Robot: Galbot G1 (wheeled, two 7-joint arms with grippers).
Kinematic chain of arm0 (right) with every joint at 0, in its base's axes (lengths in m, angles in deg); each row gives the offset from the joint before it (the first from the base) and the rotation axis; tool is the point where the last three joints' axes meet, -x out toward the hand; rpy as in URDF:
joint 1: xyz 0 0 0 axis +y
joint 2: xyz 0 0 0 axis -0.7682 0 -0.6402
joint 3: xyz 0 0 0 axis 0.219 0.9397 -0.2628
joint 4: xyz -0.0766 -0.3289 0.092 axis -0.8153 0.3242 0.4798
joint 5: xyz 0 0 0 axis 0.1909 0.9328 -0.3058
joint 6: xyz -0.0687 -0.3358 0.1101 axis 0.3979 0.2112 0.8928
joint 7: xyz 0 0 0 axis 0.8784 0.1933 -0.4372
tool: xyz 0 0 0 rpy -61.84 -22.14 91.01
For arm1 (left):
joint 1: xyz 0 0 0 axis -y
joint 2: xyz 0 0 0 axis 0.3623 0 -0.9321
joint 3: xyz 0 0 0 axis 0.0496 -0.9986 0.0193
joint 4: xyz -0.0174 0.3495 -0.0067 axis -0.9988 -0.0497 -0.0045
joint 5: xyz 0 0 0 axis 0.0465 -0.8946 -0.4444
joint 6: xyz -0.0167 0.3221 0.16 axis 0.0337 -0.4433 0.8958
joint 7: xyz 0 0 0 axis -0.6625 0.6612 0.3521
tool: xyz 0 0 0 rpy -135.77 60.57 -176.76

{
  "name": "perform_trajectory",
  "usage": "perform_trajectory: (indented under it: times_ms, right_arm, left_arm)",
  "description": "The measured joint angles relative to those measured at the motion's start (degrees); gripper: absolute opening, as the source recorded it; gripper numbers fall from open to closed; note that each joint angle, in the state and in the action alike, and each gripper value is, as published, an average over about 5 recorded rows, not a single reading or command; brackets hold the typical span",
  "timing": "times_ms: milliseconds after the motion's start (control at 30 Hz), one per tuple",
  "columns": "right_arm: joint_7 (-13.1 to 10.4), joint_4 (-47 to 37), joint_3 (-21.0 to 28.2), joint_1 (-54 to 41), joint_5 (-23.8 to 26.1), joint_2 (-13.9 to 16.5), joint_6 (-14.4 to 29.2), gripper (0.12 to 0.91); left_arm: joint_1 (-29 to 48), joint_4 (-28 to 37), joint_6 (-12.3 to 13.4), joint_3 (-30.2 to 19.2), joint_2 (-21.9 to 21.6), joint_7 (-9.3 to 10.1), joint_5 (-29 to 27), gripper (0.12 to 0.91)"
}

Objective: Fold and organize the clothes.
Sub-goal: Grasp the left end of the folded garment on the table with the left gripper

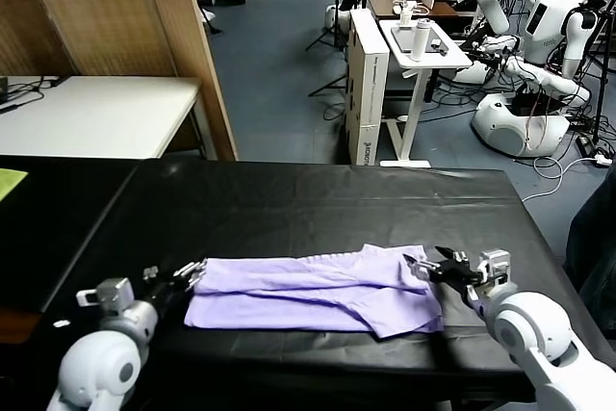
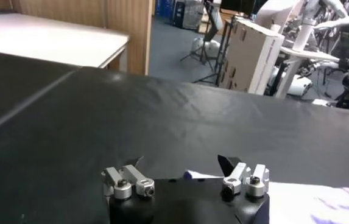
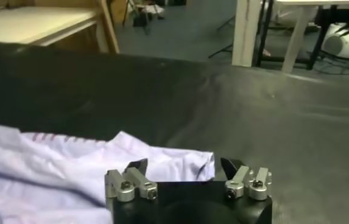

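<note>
Stretching side to side across the black table (image 1: 289,199), the lavender T-shirt (image 1: 318,291) lies partly folded between both arms. Left gripper (image 1: 190,274) and right gripper (image 1: 430,265) sit spread wide, empty, one at each end, equally near

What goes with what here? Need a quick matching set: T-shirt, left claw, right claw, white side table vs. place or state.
Things:
1. T-shirt
2. left claw
3. right claw
4. white side table

Places or states:
A. open, at the shirt's right-hand edge
B. beyond the black table, far left, nothing gripped
C. lying folded lengthwise on the black table
D. open, at the shirt's left-hand edge

Pairs: 1-C, 2-D, 3-A, 4-B
</note>
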Motion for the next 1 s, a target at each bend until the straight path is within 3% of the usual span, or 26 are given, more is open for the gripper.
perform_trajectory:
  times_ms: [300,467,667,1000]
  right_arm:
    - [-1.16,-4.01,0.48,-3.26,0.25,-4.03,0.24,0.903]
    - [-1.37,-5.65,0.79,-3.82,0.66,-5.39,0.33,0.863]
    - [-1.12,-7.02,0.93,-4.14,1.00,-6.23,0.39,0.654]
    - [-0.74,-7.67,0.65,-3.41,1.70,-6.94,0.63,0.369]
  left_arm:
    - [2.38,4.44,-0.06,-2.04,0.89,-0.49,0.15,0.907]
    - [2.37,5.32,-0.07,-2.32,1.11,-0.64,0.12,0.907]
    - [2.14,5.51,-0.11,-2.44,1.18,-0.77,0.08,0.832]
    - [1.43,5.89,-0.06,-2.56,1.43,-1.24,-0.47,0.555]
